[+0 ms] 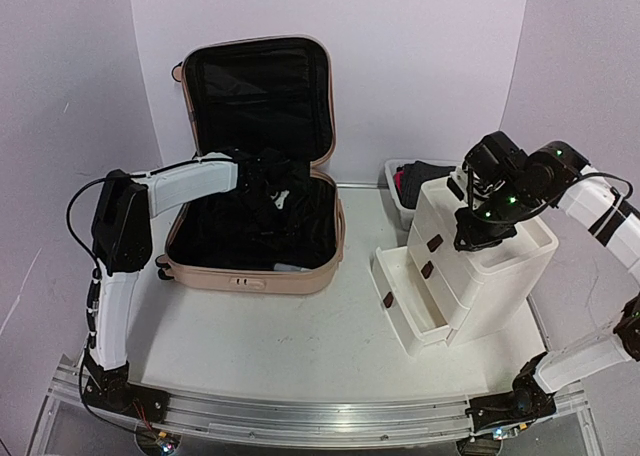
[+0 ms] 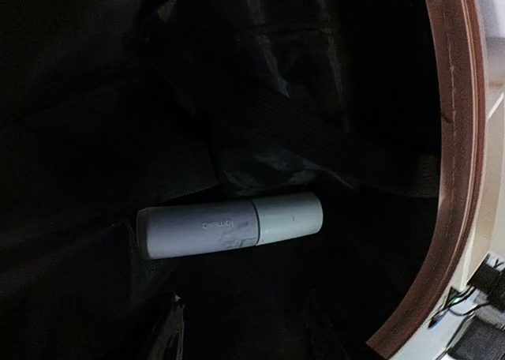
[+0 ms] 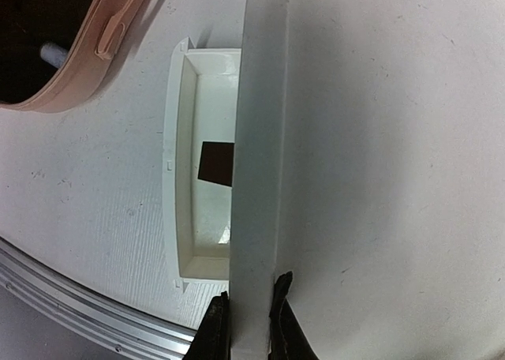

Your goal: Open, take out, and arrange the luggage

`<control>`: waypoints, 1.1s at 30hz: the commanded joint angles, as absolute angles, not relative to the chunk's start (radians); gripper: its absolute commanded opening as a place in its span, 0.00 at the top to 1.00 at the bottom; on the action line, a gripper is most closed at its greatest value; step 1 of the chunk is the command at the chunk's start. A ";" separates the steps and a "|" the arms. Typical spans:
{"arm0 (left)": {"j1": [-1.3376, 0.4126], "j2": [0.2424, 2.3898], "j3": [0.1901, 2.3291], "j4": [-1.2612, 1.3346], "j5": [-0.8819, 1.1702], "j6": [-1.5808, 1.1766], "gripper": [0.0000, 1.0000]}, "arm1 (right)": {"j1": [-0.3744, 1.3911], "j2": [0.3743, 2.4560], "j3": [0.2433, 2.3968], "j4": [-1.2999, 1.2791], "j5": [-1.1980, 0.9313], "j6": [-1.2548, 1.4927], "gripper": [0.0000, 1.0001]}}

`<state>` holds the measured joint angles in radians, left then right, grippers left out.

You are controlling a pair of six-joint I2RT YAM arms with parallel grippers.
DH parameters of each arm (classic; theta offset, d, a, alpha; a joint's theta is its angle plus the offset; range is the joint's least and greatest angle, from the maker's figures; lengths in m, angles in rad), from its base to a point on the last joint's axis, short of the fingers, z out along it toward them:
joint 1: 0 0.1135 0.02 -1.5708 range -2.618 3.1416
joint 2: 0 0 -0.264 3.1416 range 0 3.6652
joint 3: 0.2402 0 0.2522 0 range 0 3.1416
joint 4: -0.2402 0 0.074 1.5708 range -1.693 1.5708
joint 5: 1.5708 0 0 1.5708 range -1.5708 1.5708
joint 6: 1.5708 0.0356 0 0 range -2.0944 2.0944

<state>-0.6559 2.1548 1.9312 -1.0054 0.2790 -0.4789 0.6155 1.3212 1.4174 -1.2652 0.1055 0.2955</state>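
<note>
Take-out step: my L gripper (image 1: pixel 263 176) hangs in open luggage (image 1: pixel 250 276) over white tube (image 2: pixel 229 224), opening unclear; next, descend, grip. My R gripper (image 3: pixel 248 322) clamps cabinet (image 3: pixel 260 139) edge.

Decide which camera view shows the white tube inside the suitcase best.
The left wrist view: the white tube lies whole on the black lining, lettering visible. The top view gives only a pale sliver by the suitcase's front wall. The right wrist view catches just one end.
</note>
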 commanded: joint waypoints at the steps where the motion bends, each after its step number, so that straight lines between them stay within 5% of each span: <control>1: -0.661 2.187 2.044 -1.068 0.298 -0.176 0.48 | 0.602 1.411 1.345 -1.316 0.084 0.152 1.00; 7: -0.661 2.204 2.033 -1.116 0.439 0.171 0.46 | 0.601 1.471 1.379 -1.318 0.070 0.092 1.00; 15: -0.662 2.186 1.964 -1.160 0.333 0.518 0.39 | 0.574 1.485 1.381 -1.297 0.023 0.047 1.00; 33: -0.706 2.334 1.976 -1.042 0.294 0.864 0.38 | 0.572 1.428 1.353 -1.309 0.009 0.046 1.00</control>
<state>-0.6804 2.2951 1.9606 -1.1007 0.2813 0.7631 0.5697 1.3602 1.4303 -1.2186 0.0647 0.1375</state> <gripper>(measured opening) 0.630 0.122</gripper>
